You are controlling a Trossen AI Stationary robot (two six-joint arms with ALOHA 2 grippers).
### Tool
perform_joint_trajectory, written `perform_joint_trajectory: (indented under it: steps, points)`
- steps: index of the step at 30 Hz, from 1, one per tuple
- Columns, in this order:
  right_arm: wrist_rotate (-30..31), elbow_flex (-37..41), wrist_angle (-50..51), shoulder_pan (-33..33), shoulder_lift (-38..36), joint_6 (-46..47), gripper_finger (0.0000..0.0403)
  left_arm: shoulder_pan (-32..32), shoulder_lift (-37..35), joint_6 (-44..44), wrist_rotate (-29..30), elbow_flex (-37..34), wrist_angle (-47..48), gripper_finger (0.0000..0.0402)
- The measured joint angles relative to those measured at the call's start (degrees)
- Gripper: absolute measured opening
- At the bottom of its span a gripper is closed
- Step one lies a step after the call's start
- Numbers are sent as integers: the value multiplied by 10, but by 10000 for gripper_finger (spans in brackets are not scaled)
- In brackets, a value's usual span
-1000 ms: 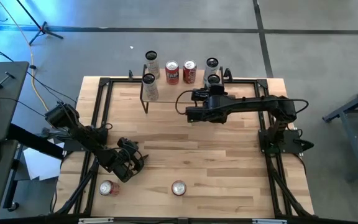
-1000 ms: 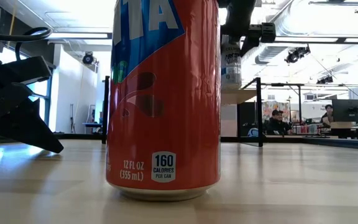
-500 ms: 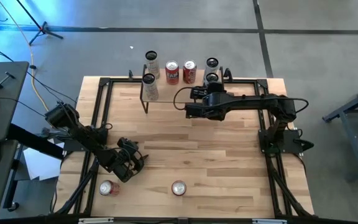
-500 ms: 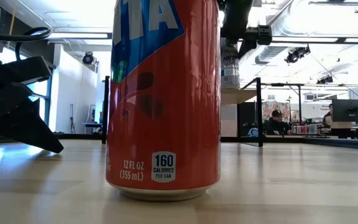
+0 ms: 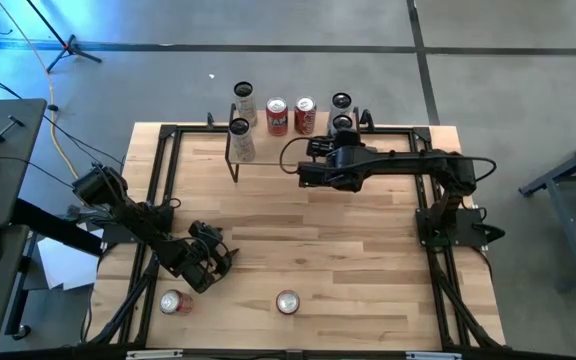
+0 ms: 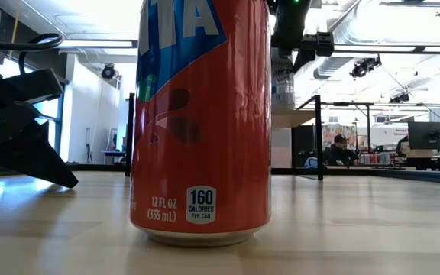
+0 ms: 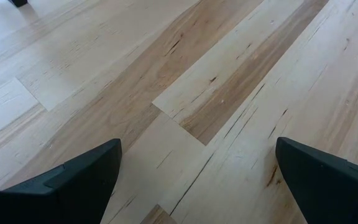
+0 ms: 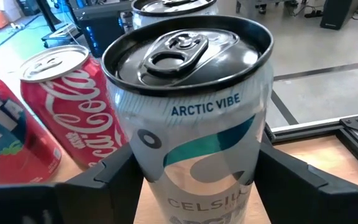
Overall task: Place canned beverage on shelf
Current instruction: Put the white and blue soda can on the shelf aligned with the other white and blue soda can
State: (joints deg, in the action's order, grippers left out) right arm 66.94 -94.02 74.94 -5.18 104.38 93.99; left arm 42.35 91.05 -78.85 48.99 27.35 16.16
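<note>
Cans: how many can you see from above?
8: two loose near the table's front edge; six at the shelf end. More may be hidden.

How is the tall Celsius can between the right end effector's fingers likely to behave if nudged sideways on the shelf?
The Celsius can is tall and slim, so it probably tips more readily than the squat Coca-Cola can beside it. Its tab looks unopened, so it is likely full and fairly steady. The smooth wall may slip in the right end effector.
</note>
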Motion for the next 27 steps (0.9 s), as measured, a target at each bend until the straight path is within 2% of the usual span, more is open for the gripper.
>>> perform_joint_trajectory:
  steps: [5,16,21,27]
  points:
    - [-7,6,-5,-6,0,0,250,0,0,0,0,0,0,400]
    - [83,85,-69,7,-2,40,258,0,0,0,0,0,0,400]
    - [90,86,-67,18,-4,47,278,0,0,0,0,0,0,400]
    - [68,86,-69,18,-7,35,295,0,0,0,0,0,0,400]
